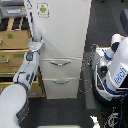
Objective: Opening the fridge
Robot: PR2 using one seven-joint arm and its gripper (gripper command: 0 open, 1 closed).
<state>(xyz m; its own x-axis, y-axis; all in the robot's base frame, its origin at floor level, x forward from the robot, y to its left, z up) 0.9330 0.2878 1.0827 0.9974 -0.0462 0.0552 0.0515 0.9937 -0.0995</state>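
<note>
Gripper (36, 41) at the left edge of the white fridge (62, 30) upper door; finger spread too blurred to tell. Door looks shut.

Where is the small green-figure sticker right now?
In the exterior view, the small green-figure sticker sits near the top left corner of the tall white fridge upper door, above the gripper at the door's left edge.

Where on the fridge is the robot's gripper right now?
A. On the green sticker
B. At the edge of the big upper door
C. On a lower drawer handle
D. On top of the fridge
B: the gripper sits at the upper door's edge on the exterior view's left, well above the drawer handles and below the sticker.
</note>
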